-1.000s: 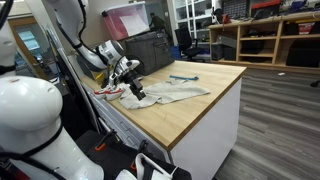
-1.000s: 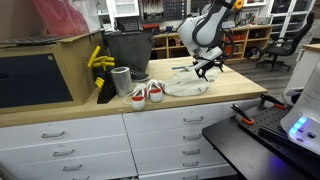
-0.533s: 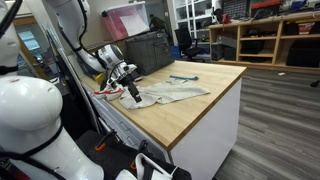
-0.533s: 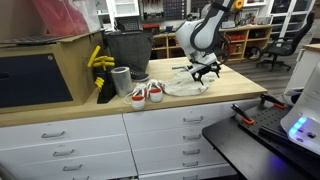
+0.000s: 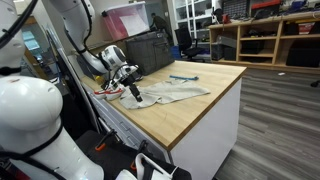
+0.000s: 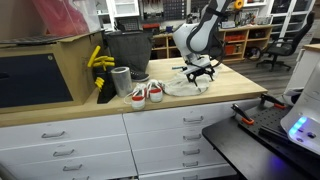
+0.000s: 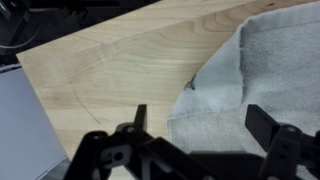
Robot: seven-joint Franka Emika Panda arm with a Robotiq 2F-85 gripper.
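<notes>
Wooden countertop (image 5: 205,100) carries everything I note. Black bin (image 6: 127,47) stands at its back. Grey cloth (image 5: 175,94) lies spread out on the wood, near the counter's middle. My gripper (image 5: 133,90) hangs over one edge of that cloth, jaws spread wide, holding nothing. The wrist view shows one finger (image 7: 139,117) over bare wood, the other over cloth. Contact with the cloth: I cannot tell. Red-and-white shoes (image 6: 147,94) sit just beside the cloth.
</notes>
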